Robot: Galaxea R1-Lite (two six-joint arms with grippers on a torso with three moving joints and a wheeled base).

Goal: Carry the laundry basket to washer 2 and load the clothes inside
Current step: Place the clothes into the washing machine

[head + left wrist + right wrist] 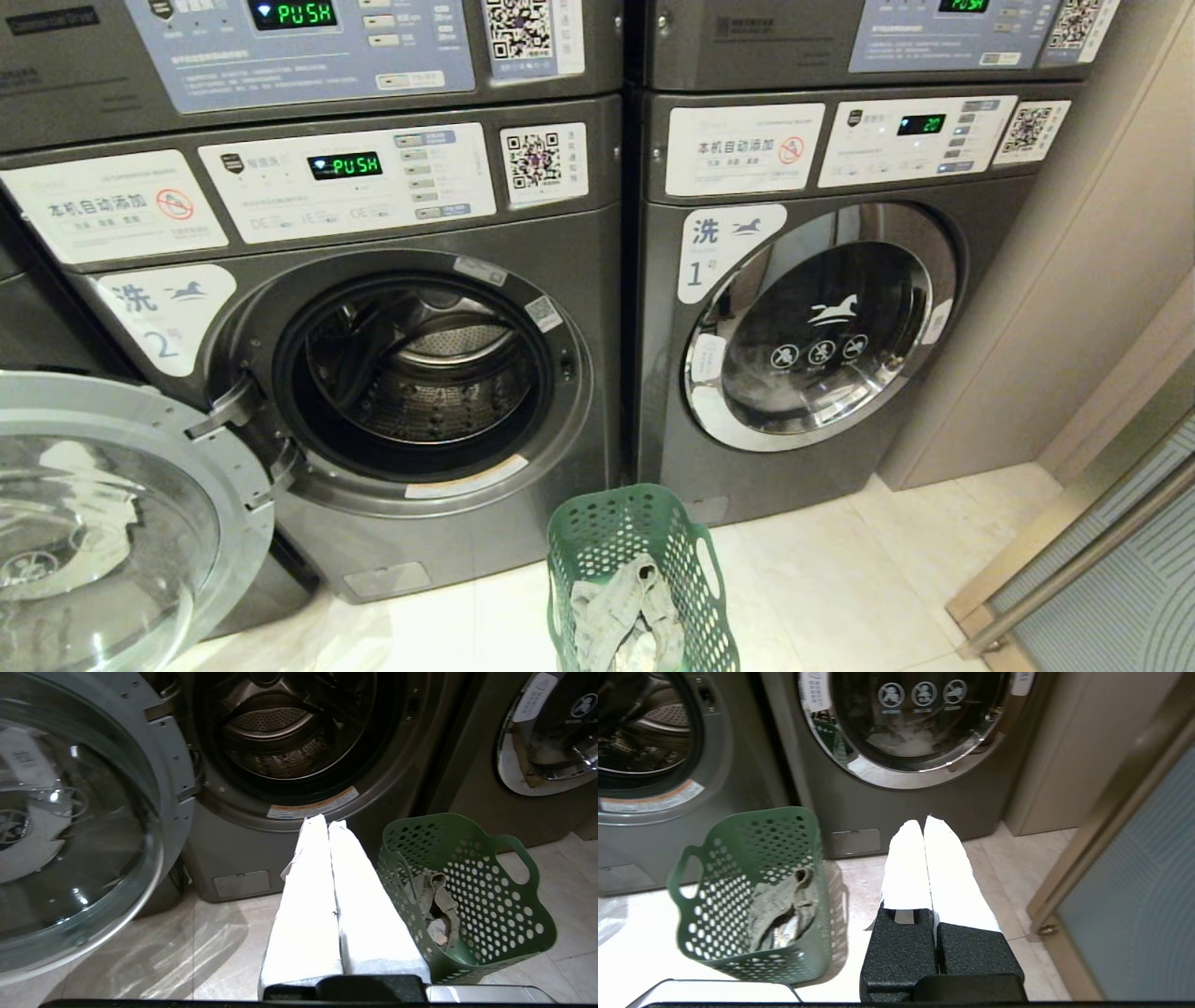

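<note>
The tall dark green perforated plastic laundry basket (644, 579) sits on the floor at five o'clock from the open dark grey washer 2 (420, 373), grey-beige clothes (621, 611) inside, so loading comes next: left tool (322, 823) and right tool (922, 826), both pressed together and empty, must spread and reach in.

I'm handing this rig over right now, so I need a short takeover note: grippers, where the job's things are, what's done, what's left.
Left gripper: shut, empty, pointing at the front of washer 2, just beside the basket.
Right gripper: shut, empty, on the basket's other side, facing washer 1.
Basket: on the floor before the gap between both washers.
Clothes: lying in the basket.
Done: basket sits at washer 2, whose door is wide open; the drum looks empty.
Left: lift the clothes out and put them in the drum.
</note>
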